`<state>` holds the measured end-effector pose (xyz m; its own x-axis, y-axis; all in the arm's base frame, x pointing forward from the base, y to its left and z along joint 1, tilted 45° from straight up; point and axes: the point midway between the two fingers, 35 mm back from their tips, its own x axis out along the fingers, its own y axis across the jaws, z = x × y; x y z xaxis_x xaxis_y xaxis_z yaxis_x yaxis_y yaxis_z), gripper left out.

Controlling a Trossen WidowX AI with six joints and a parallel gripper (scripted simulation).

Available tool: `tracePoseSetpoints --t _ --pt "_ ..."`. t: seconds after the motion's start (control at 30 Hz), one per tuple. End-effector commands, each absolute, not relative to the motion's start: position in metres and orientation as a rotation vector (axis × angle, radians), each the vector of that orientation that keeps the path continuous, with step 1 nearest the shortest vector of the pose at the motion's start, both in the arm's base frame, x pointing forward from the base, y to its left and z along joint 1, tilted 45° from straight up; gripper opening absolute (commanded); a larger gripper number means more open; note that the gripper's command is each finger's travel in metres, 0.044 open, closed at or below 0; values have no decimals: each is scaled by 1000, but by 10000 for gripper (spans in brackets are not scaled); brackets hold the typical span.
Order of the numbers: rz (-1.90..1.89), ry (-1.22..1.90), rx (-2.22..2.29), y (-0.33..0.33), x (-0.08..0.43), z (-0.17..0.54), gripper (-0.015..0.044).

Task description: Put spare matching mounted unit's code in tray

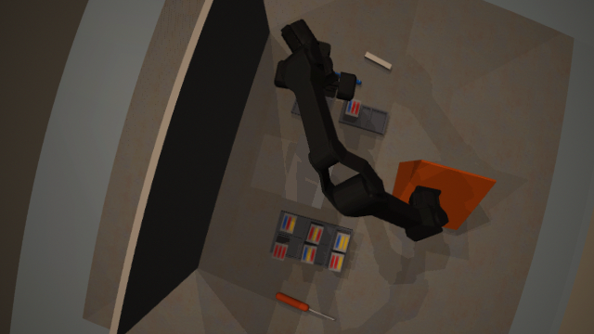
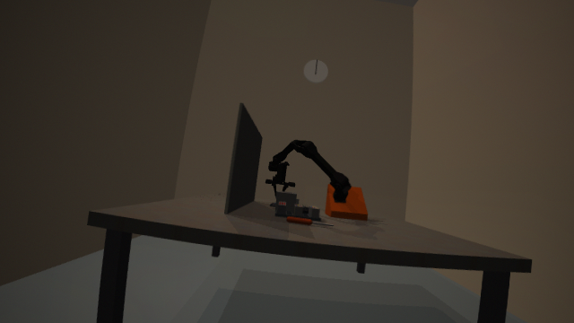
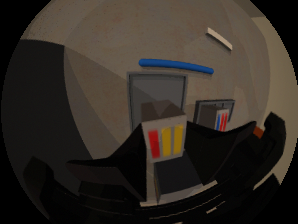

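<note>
My gripper [image 3: 158, 123] [image 2: 280, 191] is shut on a grey spare [image 3: 175, 120] with one red and two yellow bars. In the wrist view, the spare overlaps the near part of the grey tray [image 3: 150, 92] [image 1: 297, 110]. I cannot tell its exact height, and the arm hides most of the tray in the top view. A grey unit [image 1: 353, 109] [image 3: 222, 120] with one blue and two red bars stands in a divided holder [image 1: 377, 122] beside the tray. The spares rack [image 1: 299, 227] holds several grey spares with coloured bars. No code on a unit's back is readable.
A blue rod [image 3: 175, 65] lies beyond the tray, and a white bar [image 1: 378, 60] [image 3: 220, 39] lies farther off. A tall black panel [image 1: 186, 153] [image 2: 244, 170] stands along one side. An orange wedge [image 1: 464, 186] [image 2: 347, 208] is by the arm's base. A screwdriver [image 1: 292, 301] [image 2: 299, 221] lies near the rack.
</note>
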<state>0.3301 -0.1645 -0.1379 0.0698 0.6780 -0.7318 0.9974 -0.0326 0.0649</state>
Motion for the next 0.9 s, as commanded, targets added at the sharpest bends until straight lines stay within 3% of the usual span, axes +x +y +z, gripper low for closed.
tracePoseSetpoints --t 0.0,0.87 --pt "-713 1679 1783 -159 327 -142 0" --pt "-710 1681 1784 -143 325 -156 0"
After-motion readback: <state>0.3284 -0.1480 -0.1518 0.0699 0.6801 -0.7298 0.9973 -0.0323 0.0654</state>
